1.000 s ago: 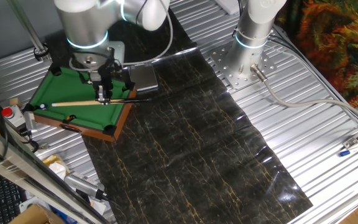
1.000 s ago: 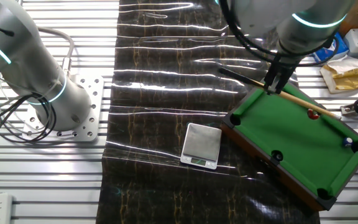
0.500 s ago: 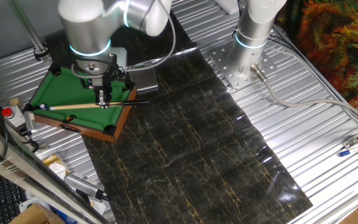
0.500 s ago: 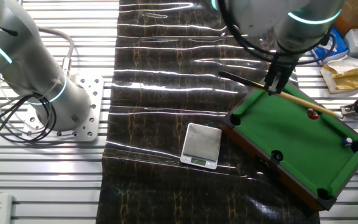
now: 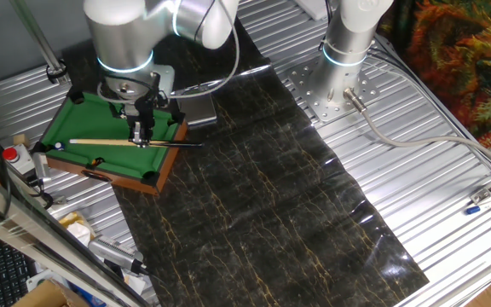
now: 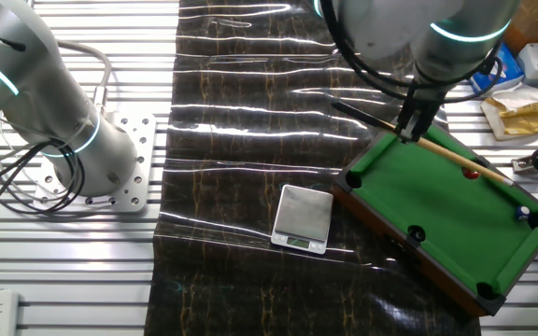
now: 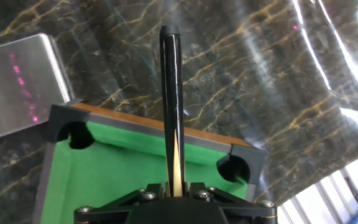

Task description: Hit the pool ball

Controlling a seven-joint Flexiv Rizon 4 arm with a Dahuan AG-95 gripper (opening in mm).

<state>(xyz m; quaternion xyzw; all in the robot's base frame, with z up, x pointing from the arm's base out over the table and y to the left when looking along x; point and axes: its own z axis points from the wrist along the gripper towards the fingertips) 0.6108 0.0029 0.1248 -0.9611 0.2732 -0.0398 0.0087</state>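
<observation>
Here we saw the ribbed metal surface with a dark marbled mat laid along it. On the mat's end sat a small green pool table with a wooden frame, and just beside it lay a silver scale. Our arm stood over the pool table with the tool pointing down, clamped on the cue. The cue lay nearly level across the felt, its dark butt sticking out past the table's edge over the mat; in the hand view the butt ran straight out between two corner pockets. In the other fixed view the tool held the cue near the table's far rail, and the pale shaft ran past a red ball in a side pocket, toward a white ball. We could not tell whether the tip touched the ball. The white ball sat near a corner pocket, well apart from the red one.
</observation>
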